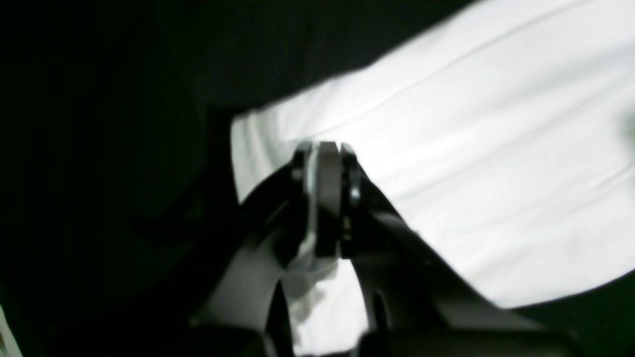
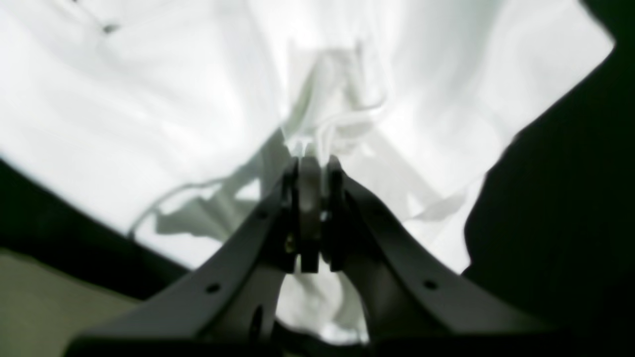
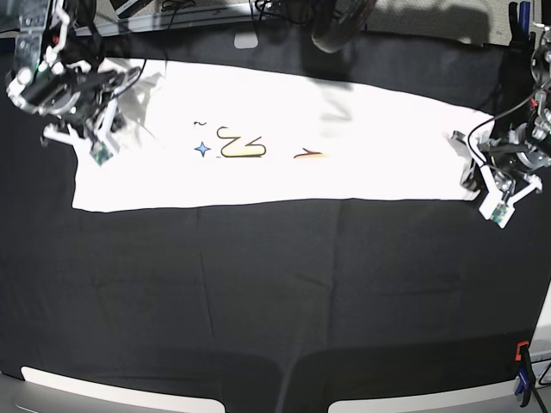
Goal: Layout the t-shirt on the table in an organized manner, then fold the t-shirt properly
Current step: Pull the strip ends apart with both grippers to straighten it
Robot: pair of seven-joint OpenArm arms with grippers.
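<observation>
Tabletop near edge is sitting bare; the t-shirt is held up, stretched over the far half, print up. Left pincer is clamping the t-shirt's edge, jaws together on cloth. Right pincer is pinching a bunched wad at the other end. Risks: the 2 arms pulling apart could be dragging cloth out of the thinner left grip; the bunched right grab is likely holding 2 layers, baking creases into the layout.

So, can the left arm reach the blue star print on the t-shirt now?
Probably not as things stand: the left gripper is shut on the t-shirt at its far end, and the blue star print lies near the right gripper.
</observation>
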